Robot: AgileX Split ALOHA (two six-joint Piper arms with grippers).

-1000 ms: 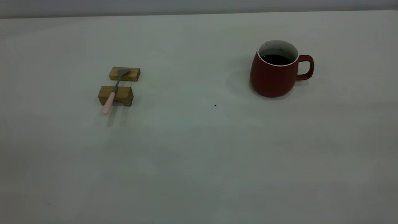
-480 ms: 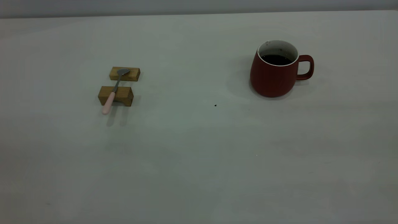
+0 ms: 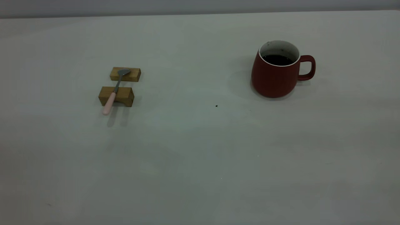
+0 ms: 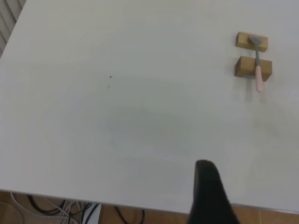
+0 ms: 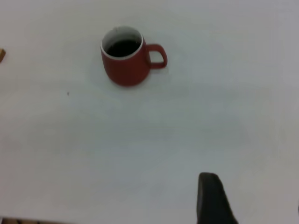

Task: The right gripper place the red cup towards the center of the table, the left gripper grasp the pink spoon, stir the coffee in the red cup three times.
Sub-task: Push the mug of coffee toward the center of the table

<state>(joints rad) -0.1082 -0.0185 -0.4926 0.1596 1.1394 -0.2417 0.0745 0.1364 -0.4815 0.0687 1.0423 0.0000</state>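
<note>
The red cup (image 3: 275, 78) stands upright at the right of the table (image 3: 200, 150), handle to the right, with dark coffee (image 3: 277, 60) inside. The pink spoon (image 3: 112, 95) lies at the left across two wooden blocks, bowl on the far one, pink handle overhanging the near one. Neither gripper shows in the exterior view. In the left wrist view my left gripper (image 4: 211, 196) is a black shape by the table's edge, far from the spoon (image 4: 258, 70). In the right wrist view my right gripper (image 5: 211, 200) is well short of the cup (image 5: 125, 65).
The far wooden block (image 3: 125, 74) and near block (image 3: 116, 96) carry the spoon. A tiny dark speck (image 3: 216, 106) lies mid-table. In the left wrist view the table's edge has cables (image 4: 56, 205) below it.
</note>
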